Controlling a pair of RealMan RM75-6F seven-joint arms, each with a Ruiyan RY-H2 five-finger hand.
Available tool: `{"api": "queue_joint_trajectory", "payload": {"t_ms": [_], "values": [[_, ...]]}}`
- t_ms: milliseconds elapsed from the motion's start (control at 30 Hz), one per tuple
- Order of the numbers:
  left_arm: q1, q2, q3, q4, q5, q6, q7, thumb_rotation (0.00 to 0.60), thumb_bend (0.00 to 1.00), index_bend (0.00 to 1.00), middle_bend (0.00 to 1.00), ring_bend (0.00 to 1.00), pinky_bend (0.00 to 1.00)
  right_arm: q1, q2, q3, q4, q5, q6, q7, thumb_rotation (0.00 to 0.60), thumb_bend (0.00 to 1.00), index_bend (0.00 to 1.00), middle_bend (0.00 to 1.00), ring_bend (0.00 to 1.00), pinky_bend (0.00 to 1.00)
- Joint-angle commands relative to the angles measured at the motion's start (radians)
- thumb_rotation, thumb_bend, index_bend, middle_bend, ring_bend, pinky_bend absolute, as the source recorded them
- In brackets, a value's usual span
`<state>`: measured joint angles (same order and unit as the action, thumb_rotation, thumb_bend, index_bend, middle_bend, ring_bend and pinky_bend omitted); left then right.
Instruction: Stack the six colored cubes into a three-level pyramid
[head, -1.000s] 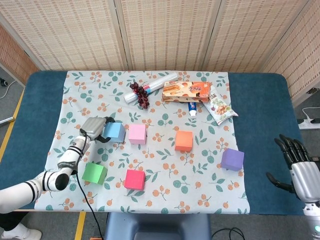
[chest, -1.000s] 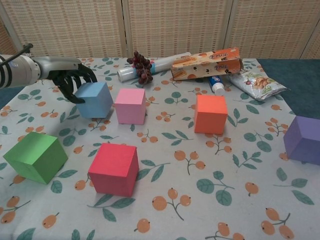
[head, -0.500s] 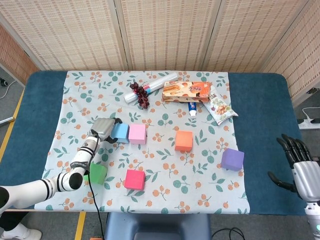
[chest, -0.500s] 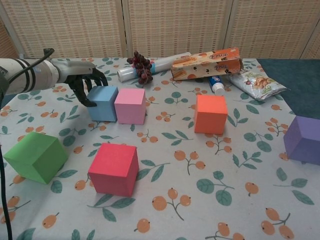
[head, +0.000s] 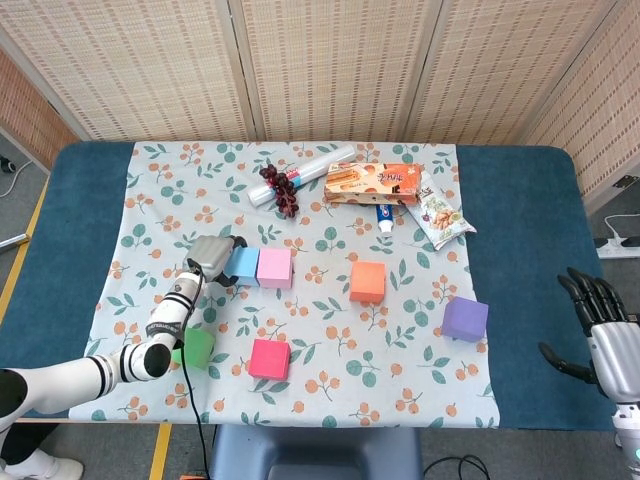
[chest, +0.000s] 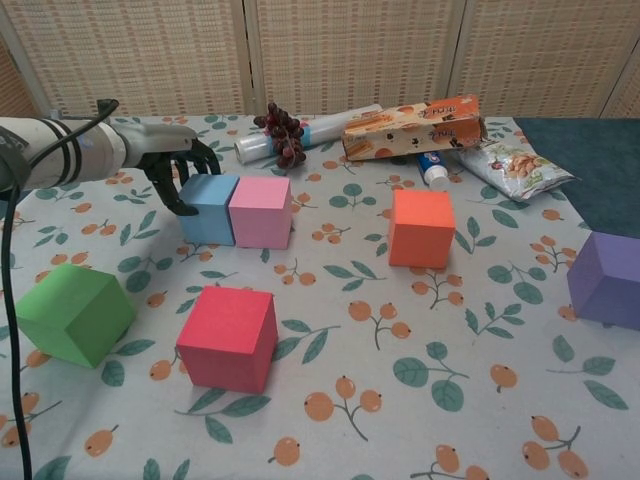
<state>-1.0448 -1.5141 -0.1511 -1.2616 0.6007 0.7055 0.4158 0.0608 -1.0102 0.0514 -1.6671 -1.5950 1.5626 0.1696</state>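
Note:
The blue cube (head: 243, 265) (chest: 210, 208) stands on the floral cloth, its right face against the pink cube (head: 274, 267) (chest: 261, 211). My left hand (head: 212, 258) (chest: 175, 165) grips the blue cube from its left side, fingers curled over the top edge. The orange cube (head: 367, 281) (chest: 421, 228) sits mid-cloth and the purple cube (head: 464, 319) (chest: 607, 278) at the right. Near the front lie the red cube (head: 269, 358) (chest: 229, 337) and the green cube (head: 197, 347) (chest: 72, 312), partly behind my left forearm in the head view. My right hand (head: 600, 335) hovers open off the cloth's right side.
Along the back of the cloth lie a bunch of dark grapes (head: 282, 187) (chest: 283, 133), a wrapped roll (head: 312, 168), an orange biscuit box (head: 372, 182) (chest: 412, 125), a toothpaste tube (head: 385, 217) and a snack bag (head: 440, 215) (chest: 518, 166). Blue table covering (head: 530, 230) flanks the cloth.
My left hand carried the blue cube rightward and set it flush against the pink cube. The forearm now hides more of the green cube. My right hand barely moved.

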Motion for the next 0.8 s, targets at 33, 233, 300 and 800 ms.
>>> {"api": "queue_joint_trajectory", "payload": {"t_ms": [33, 233, 300, 800], "values": [[-0.003, -0.002, 0.001, 0.003, -0.003, 0.0, 0.003, 0.6, 0.33, 0.31, 0.38, 0.32, 0.34, -0.001, 0.0, 0.0, 0.0, 0.0, 0.001, 0.0, 0.6, 0.15, 0.0, 0.0, 0.0, 0.0], [-0.013, -0.007, 0.003, 0.011, -0.013, -0.006, 0.011, 0.6, 0.33, 0.31, 0.37, 0.32, 0.35, -0.005, -0.001, 0.002, 0.004, 0.006, 0.004, 0.005, 0.6, 0.15, 0.0, 0.0, 0.0, 0.0], [-0.017, -0.008, 0.006, 0.012, -0.014, -0.009, 0.015, 0.6, 0.33, 0.31, 0.37, 0.32, 0.34, -0.005, -0.002, 0.003, 0.005, 0.007, 0.004, 0.005, 0.6, 0.15, 0.0, 0.0, 0.0, 0.0], [-0.023, -0.004, 0.014, 0.008, -0.032, -0.011, 0.015, 0.6, 0.33, 0.3, 0.36, 0.32, 0.34, -0.006, -0.001, 0.004, 0.007, 0.009, 0.002, 0.008, 0.6, 0.15, 0.0, 0.0, 0.0, 0.0]]}}
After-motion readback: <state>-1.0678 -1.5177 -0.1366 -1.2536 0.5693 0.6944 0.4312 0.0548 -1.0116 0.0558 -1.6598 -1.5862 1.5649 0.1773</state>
